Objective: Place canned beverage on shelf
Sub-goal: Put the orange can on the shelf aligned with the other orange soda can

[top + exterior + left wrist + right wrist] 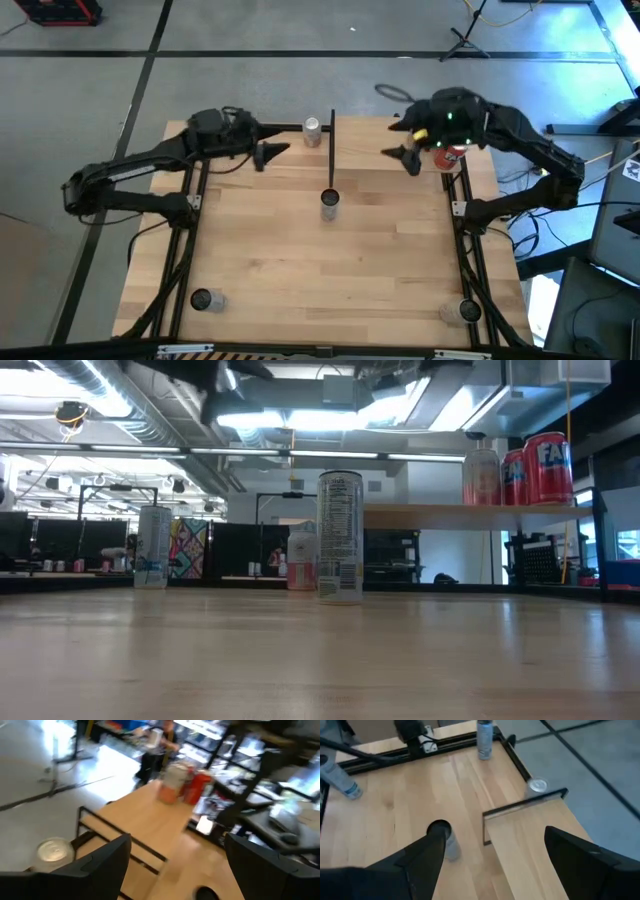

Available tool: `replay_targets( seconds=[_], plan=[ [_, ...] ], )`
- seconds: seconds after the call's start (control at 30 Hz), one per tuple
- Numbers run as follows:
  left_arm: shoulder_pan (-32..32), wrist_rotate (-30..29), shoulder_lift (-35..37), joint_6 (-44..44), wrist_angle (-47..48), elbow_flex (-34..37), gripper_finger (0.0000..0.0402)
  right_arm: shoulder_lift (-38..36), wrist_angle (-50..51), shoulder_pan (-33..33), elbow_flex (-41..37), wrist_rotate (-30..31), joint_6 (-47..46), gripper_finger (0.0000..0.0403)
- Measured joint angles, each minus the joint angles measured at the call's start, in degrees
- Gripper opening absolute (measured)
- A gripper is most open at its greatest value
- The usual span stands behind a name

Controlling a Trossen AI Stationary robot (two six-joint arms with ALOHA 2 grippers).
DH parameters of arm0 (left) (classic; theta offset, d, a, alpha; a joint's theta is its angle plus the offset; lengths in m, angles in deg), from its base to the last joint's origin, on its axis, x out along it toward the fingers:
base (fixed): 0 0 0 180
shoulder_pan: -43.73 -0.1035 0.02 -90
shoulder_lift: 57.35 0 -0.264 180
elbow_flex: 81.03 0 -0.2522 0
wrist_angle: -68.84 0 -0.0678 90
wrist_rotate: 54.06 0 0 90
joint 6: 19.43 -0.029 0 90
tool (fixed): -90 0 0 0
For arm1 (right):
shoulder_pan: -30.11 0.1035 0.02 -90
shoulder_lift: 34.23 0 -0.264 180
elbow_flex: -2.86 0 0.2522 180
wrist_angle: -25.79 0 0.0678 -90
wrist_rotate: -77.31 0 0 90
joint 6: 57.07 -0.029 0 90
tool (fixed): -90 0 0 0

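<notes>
Two arms reach over the bench (pixel 300 260) from above: left tool (pixel 272 152) and right tool (pixel 402 156), both spread apart and empty, flank the shelf (pixel 365 135). At bench level, a tall can (pixel 340 537) stands mid-bench; red cans (pixel 535 468) sit on the shelf. Both wrist views show fingers apart.

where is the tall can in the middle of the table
In the high view the tall silver can stands upright at the wooden tabletop's centre, just before the shelf's black post, between both arms.
</notes>
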Motion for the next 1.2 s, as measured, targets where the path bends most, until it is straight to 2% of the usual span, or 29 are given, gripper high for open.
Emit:
replay_targets(
  seconds=[0.23, 0.43, 0.63, 0.87, 1.2],
  plan=[
    [-0.92, -6.24, -15.28, -0.86, 6.2, -11.43, 0.0309, 0.28, -1.08, 6.23, -1.93, 9.21, 1.41, 0.0328],
    [-5.99, -8.01, -26.48, -0.65, 16.3, -21.46, 0.0309, 0.23, -1.27, 6.55, -3.19, 10.9, 1.45, 0.0328],
    [-10.04, -7.69, -35.61, -1.76, 17.67, -27.68, 0.0309, 0.23, -1.45, 6.53, -4.07, 13.38, 1.09, 0.0328],
    [-13.69, -7.3, -42.62, -1.76, 17.61, -28.96, 0.0309, 0.23, -1.37, 6.53, -4.1, 14.4, 0.34, 0.0328],
    [-14.53, -7.93, -44.66, -4.64, 14.64, -29.07, 0.0309, 0.23, -1.08, 6.51, -4.1, 14.92, -2.0, 0.0328]
  ],
)
